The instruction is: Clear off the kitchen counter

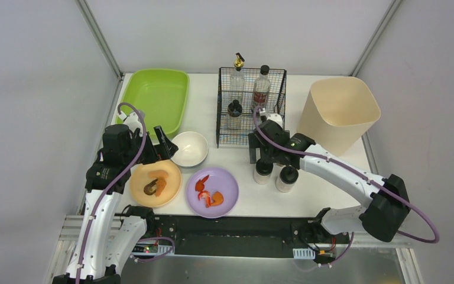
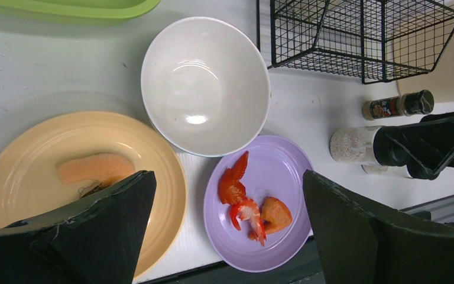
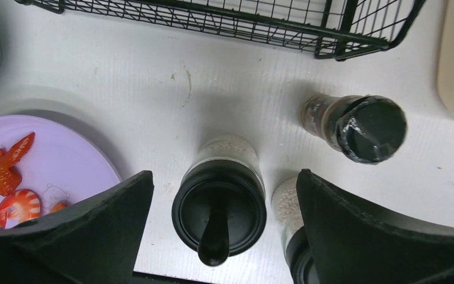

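Observation:
The white kitchen counter [image 1: 245,198] holds a white bowl [image 1: 190,148], an orange plate [image 1: 155,183] with food scraps, a purple plate [image 1: 213,191] with red and orange scraps, and two black-lidded shakers [image 1: 263,171] [image 1: 287,178]. My left gripper [image 1: 158,147] is open and empty above the plates; in its wrist view the purple plate [image 2: 272,171] lies between its jaws. My right gripper [image 1: 265,155] is open, with its jaws on either side of one shaker [image 3: 219,207] and not touching it. The second shaker [image 3: 285,207] is partly hidden by the right finger.
A small dark-capped spice bottle [image 3: 354,126] stands behind the shakers. A black wire basket [image 1: 251,106] with bottles is at the back centre, a green tray [image 1: 155,97] at the back left and a beige bin [image 1: 338,115] at the back right. A black-and-metal rail [image 1: 224,236] runs along the front.

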Robot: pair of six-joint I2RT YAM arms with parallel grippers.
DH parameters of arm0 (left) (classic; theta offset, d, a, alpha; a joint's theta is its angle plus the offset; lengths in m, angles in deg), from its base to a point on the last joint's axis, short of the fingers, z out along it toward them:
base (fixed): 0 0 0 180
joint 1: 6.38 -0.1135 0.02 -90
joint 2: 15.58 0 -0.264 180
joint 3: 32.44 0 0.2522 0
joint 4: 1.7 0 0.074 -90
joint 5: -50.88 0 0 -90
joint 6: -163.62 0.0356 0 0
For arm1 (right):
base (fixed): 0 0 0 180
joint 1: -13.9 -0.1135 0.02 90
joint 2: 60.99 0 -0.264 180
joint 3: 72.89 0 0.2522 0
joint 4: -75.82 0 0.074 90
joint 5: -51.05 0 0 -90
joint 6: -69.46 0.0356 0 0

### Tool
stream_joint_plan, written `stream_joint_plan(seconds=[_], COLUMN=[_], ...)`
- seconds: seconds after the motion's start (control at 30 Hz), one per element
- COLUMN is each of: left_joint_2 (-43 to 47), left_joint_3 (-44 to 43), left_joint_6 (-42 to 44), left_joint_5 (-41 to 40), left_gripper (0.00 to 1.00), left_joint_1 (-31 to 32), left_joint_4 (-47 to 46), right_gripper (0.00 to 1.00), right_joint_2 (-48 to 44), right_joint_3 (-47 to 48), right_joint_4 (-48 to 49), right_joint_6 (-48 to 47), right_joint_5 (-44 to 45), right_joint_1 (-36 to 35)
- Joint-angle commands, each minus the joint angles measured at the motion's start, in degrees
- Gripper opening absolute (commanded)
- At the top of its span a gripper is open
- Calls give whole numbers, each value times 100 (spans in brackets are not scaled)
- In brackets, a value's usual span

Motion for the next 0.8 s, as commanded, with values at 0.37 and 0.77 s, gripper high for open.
stream_joint_plan(seconds=[0.37, 0.77], left_joint_2=[61, 30], left_joint_3=[32, 31], left_joint_6=[3, 3], left_joint_5=[86, 96], left_gripper=[100, 100], left_joint_1=[-58, -57], left_joint_4=[-126, -126], right_gripper=[96, 80], right_joint_2=[436, 260], right_joint_3=[-461, -671], right_joint_4=[347, 149], right_joint_6=[357, 374], right_joint_5=[-399, -541], right_joint_1=[-28, -143])
